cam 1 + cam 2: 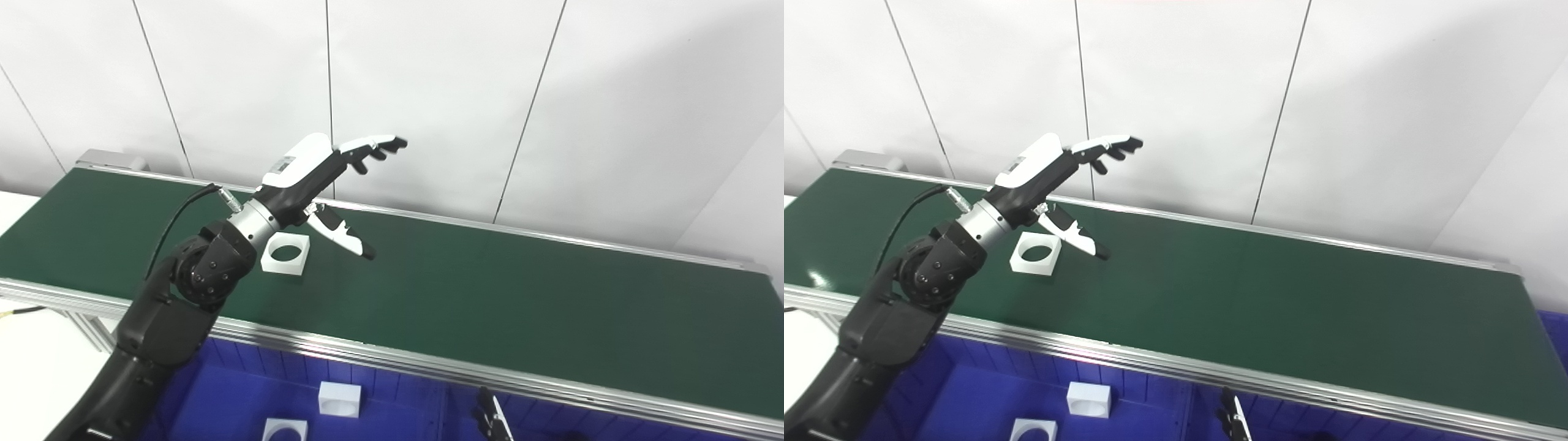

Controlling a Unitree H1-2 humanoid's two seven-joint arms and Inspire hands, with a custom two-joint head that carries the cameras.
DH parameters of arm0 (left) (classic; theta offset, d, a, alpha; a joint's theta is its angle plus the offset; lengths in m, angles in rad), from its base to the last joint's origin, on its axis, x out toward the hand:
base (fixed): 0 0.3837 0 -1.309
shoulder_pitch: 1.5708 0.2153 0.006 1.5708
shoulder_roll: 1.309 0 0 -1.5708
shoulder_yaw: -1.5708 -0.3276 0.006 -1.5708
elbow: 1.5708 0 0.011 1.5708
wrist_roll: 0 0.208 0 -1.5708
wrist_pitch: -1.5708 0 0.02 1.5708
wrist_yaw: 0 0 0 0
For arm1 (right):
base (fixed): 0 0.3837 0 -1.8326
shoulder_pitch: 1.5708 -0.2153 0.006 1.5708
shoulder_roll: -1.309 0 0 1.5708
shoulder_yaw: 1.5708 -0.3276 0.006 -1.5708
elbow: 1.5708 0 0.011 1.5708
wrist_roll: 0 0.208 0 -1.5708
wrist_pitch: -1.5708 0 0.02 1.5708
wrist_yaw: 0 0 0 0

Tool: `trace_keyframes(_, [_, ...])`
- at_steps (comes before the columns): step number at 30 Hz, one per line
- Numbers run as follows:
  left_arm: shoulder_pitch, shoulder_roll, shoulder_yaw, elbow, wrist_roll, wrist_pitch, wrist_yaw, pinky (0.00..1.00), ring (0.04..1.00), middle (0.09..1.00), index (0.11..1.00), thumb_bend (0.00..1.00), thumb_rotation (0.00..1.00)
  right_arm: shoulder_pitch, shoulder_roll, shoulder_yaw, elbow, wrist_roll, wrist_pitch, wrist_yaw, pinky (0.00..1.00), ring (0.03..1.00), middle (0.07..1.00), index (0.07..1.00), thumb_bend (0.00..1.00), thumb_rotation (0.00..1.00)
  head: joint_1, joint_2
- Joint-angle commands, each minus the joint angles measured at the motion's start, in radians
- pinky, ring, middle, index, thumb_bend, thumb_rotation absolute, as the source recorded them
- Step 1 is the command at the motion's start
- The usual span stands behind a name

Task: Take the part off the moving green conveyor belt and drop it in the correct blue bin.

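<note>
Nearest, below the belt's front rail, sits the blue bin point(392, 383) with ribbed walls. Two white parts lie in it: one block point(339, 399) toward the far wall, its recess facing the near side, and another point(285, 430) at the very bottom edge of the view, cut off so only its top with a round hole shows. A divider runs through the blue just right of them, and on the far-right side of the right eye view a further strip of blue point(1557, 334) shows past the belt's end.

Of the right hand point(493, 419) only dark fingertips with a pale edge poke up at the bottom of the picture — whether it is spread or closed cannot be told.

The left arm point(165, 318) rises from the lower left, black with a silver wrist collar and a black cable point(174, 223) looping into it. It crosses over the aluminium front rail point(429, 361) and hides part of the belt's near-left stretch.

On the green conveyor belt point(490, 288) lies the part point(285, 254), a white square block with a round hole through it, flat on the belt toward its left end. The left hand point(334, 184) hangs above and just right of it, empty and spread wide: fingers stretched toward the wall, thumb angled down toward the belt, not touching the part. A small grey label sits on the hand's white back; its print is too small to read.

Beyond the belt's far rail stands a white panelled wall point(429, 92) with thin dark seams, and a grey box point(113, 160) at the belt's far-left corner.
</note>
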State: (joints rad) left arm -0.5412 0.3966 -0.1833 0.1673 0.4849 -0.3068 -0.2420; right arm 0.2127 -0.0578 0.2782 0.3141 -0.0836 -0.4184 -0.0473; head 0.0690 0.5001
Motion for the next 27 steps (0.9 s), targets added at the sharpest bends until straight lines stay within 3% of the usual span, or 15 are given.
trace_keyframes(1, [-0.078, 0.039, -0.001, 0.018, 0.033, -0.01, 0.012, 0.66, 0.789, 0.835, 0.869, 1.0, 0.19, -0.004, 0.006, 0.003, -0.026, 0.001, -0.051, -0.001, 0.97, 0.955, 0.984, 1.0, 0.85, 1.0, 0.0, 0.001])
trace_keyframes(7, [-0.154, 0.059, -0.063, 0.13, 0.161, -0.02, 0.039, 0.74, 0.792, 0.806, 0.872, 1.0, 0.17, 0.001, 0.004, 0.009, -0.032, -0.01, -0.051, -0.004, 0.98, 0.96, 0.988, 1.0, 0.84, 1.0, 0.0, 0.004])
trace_keyframes(15, [-0.248, 0.041, -0.162, 0.277, 0.307, 0.001, 0.086, 0.75, 0.794, 0.799, 0.858, 1.0, 0.21, 0.009, 0.011, 0.019, -0.039, -0.019, -0.051, -0.003, 0.98, 0.958, 0.994, 1.0, 0.87, 1.0, -0.016, 0.005])
trace_keyframes(23, [-0.315, 0.002, -0.231, 0.419, 0.362, 0.005, 0.132, 0.75, 0.791, 0.793, 0.85, 1.0, 0.26, 0.012, 0.02, 0.041, -0.052, -0.032, -0.051, -0.011, 0.98, 0.96, 0.995, 1.0, 0.86, 1.0, -0.036, 0.004])
trace_keyframes(27, [-0.328, -0.013, -0.259, 0.467, 0.376, 0.01, 0.146, 0.75, 0.795, 0.796, 0.861, 1.0, 0.31, 0.015, 0.025, 0.059, -0.063, -0.036, -0.051, -0.023, 0.96, 0.95, 0.992, 1.0, 0.8, 1.0, -0.047, 0.009])
